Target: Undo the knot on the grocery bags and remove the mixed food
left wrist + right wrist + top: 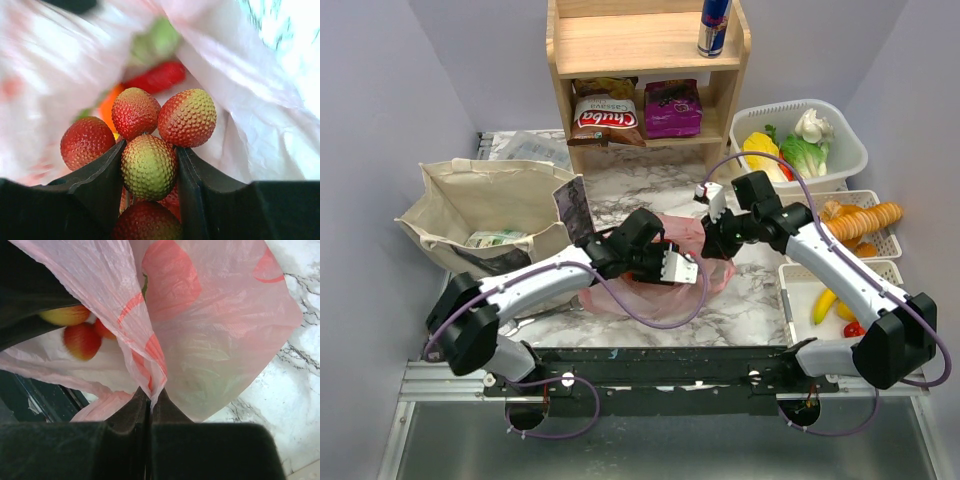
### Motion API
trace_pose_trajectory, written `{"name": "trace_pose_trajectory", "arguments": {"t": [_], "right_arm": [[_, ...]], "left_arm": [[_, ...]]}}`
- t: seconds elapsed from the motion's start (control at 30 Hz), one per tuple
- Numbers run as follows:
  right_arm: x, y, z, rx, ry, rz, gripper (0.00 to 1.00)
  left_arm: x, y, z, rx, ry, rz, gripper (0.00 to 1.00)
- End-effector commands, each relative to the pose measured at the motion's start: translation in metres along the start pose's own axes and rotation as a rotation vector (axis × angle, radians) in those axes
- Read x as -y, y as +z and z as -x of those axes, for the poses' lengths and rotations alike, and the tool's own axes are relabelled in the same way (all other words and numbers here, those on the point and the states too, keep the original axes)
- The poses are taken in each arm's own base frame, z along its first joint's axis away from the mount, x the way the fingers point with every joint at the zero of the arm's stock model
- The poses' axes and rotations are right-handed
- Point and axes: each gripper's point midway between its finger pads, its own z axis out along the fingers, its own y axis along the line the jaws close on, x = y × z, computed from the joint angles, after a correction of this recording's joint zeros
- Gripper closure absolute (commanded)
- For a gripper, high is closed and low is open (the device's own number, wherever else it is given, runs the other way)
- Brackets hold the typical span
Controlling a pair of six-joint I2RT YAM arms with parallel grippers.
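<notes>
The pink bag (705, 272) lies open in the middle of the table, and no knot shows on it. My left gripper (672, 266) reaches into its mouth. In the left wrist view it (150, 150) is shut on a bunch of bumpy red-and-green fruits (149, 172). Behind them in the bag are a red pepper (160, 77) and an orange carrot (107, 105). My right gripper (720, 233) is shut on the bag's edge (150, 352) and holds it up. The fruit bunch (82, 340) shows blurred there. The beige tote (490, 195) stands at the left with a green-and-white snack bag (500, 238) inside.
A wooden shelf (645, 45) at the back holds a Chuba bag (605, 120), a purple bag (672, 108) and a can (713, 25). At the right stand a white basket (840, 140) of vegetables, a bread tray (860, 220), and a tray with a banana (825, 305).
</notes>
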Motion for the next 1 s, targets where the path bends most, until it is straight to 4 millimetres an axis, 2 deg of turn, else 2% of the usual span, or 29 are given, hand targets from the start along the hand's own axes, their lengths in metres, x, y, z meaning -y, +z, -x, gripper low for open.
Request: {"name": "trace_pose_trajectory", "arguments": {"t": [0.0,0.1,0.23,0.3,0.33,0.37,0.4,0.5,0.6,0.7,0.8,0.97], "right_arm": [[0.004,-0.005,0.016,0.037,-0.003,-0.027,0.99],[0.006,-0.008,0.026,0.062,0.021,-0.048,0.98],[0.007,-0.02,0.053,0.139,0.026,-0.071,0.81],[0.002,-0.031,0.068,0.184,0.01,-0.063,0.62],[-0.002,-0.037,0.077,0.212,-0.004,-0.05,0.44],[-0.007,-0.044,0.083,0.241,-0.024,-0.037,0.29],[-0.012,-0.05,0.088,0.262,-0.053,-0.023,0.2],[-0.021,-0.068,0.098,0.302,-0.113,-0.014,0.12],[-0.031,-0.084,0.1,0.32,-0.168,0.004,0.09],[-0.046,-0.097,0.1,0.363,-0.222,0.047,0.08],[-0.064,-0.11,0.1,0.429,-0.309,0.094,0.04],[-0.086,-0.124,0.123,0.572,-0.342,0.188,0.0]], "left_arm": [[-0.021,-0.051,0.061,0.222,-0.054,0.052,1.0],[-0.028,-0.074,0.074,0.302,-0.12,0.04,1.0],[-0.039,-0.112,0.098,0.454,-0.245,-0.011,1.0],[-0.045,-0.128,0.11,0.528,-0.306,-0.033,1.0],[-0.05,-0.134,0.115,0.557,-0.324,-0.033,1.0],[-0.052,-0.14,0.121,0.581,-0.344,-0.042,1.0],[-0.055,-0.144,0.126,0.6,-0.356,-0.04,1.0],[-0.069,-0.149,0.135,0.621,-0.44,-0.014,1.0],[-0.087,-0.155,0.141,0.625,-0.543,0.021,1.0],[-0.096,-0.167,0.155,0.679,-0.584,0.025,1.0],[-0.099,-0.18,0.17,0.732,-0.618,0.001,1.0],[-0.095,-0.209,0.201,0.847,-0.603,-0.092,1.0]]}}
